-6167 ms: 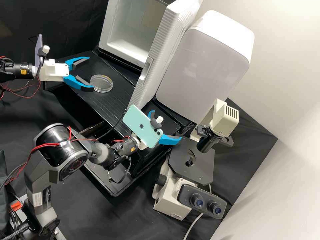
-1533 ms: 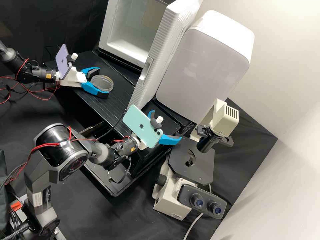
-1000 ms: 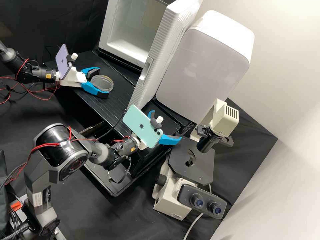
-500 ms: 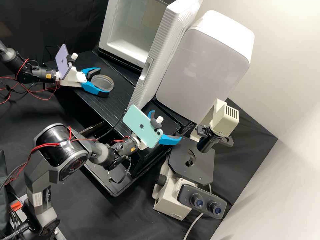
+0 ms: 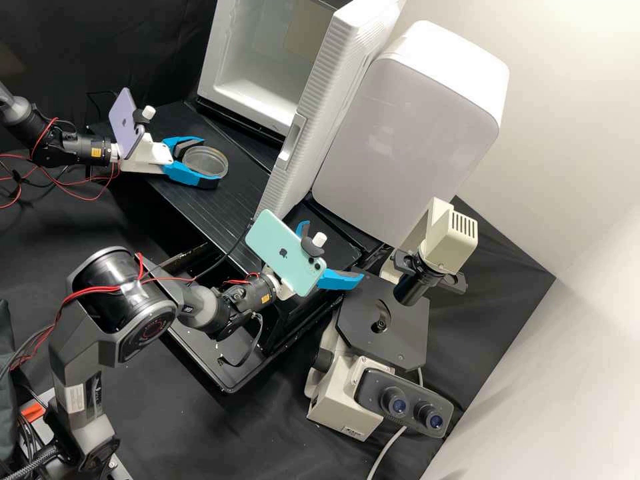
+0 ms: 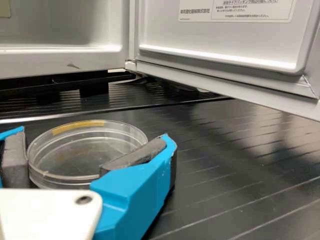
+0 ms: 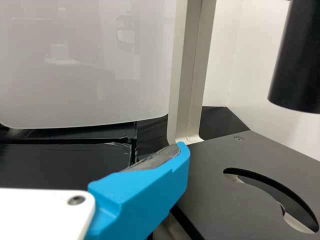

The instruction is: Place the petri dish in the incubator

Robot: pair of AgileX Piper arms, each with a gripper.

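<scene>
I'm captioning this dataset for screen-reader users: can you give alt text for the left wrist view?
The left pincer holds a clear petri dish between its two blue fingers, down at the black ribbed bench. Behind stands the white incubator, its door open.

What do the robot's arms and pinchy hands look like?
Dark grey, round-jointed arms with red wires. The left end effector and right end effector are white with two bright blue fingers. Purple phone on the left, mint phone on the right.
</scene>
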